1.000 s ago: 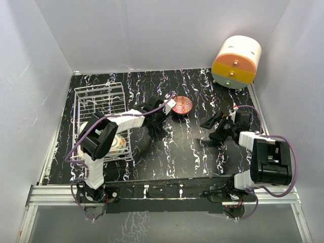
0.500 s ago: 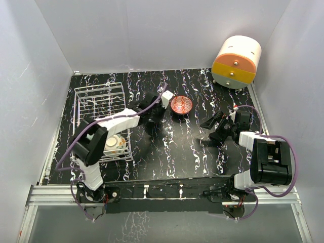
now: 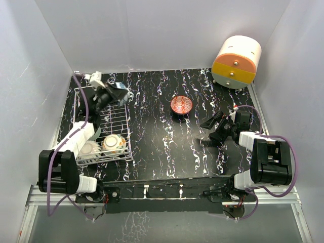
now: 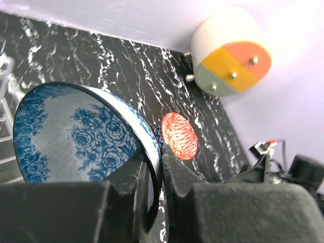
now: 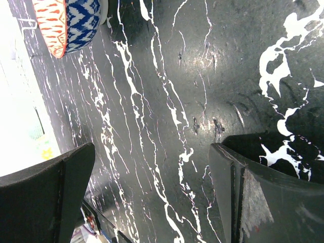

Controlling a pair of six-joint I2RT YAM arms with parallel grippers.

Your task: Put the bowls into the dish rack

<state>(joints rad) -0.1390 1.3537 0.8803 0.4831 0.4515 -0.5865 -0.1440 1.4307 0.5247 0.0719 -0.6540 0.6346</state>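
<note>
My left gripper (image 3: 112,94) is shut on the rim of the blue-patterned bowl (image 4: 76,131) and holds it tilted on edge above the far end of the white wire dish rack (image 3: 104,119). One finger is inside the rim and one outside (image 4: 161,162). The near end of the rack holds a yellow-leaved bowl (image 3: 114,144) and a pale bowl (image 3: 90,149). The red-patterned bowl (image 3: 181,105) stands upright on the table, and also shows in the left wrist view (image 4: 178,135) and the right wrist view (image 5: 71,20). My right gripper (image 3: 212,129) is open and empty (image 5: 152,152), low over the table right of the red bowl. A mint-green bowl shows in the rack, partly hidden by my left arm.
The round orange-and-cream drawer unit (image 3: 236,62) stands at the back right corner. White walls close in the black marbled table (image 3: 162,147) on three sides. The rack's far rim is close to the back left corner.
My left arm has swung from beside the red bowl far to the left, over the rack's far end, with the blue bowl in it. The right arm has not moved.
</note>
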